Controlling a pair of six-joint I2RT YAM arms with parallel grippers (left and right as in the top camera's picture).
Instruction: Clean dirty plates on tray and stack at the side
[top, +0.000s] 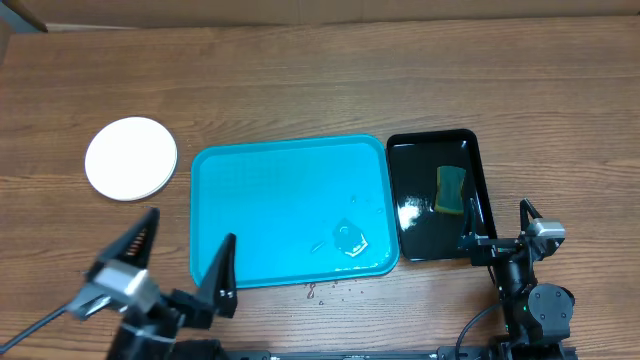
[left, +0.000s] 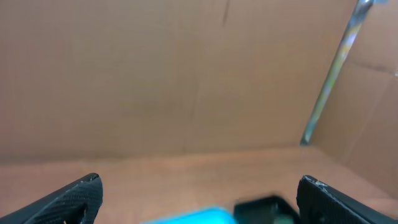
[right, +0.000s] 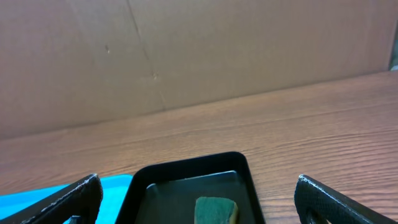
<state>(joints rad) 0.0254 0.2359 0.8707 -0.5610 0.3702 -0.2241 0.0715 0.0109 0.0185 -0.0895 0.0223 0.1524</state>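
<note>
The plates (top: 131, 158) lie in a white stack on the table at the left, beside the turquoise tray (top: 270, 205). The tray holds no plates, only a small puddle of water (top: 349, 238) near its front right. My left gripper (top: 185, 262) is open and empty at the front left, near the tray's front left corner. My right gripper (top: 497, 236) is open and empty at the front right, just in front of the black tray (top: 412, 231). The turquoise tray also shows as a corner in the left wrist view (left: 186, 218) and in the right wrist view (right: 37, 193).
The black tray (right: 186, 171) holds water and a green and yellow sponge (top: 452, 189), which also shows in the right wrist view (right: 216, 210). Water drops (top: 325, 291) lie on the wood before the turquoise tray. A cardboard wall (right: 186, 50) stands behind the table.
</note>
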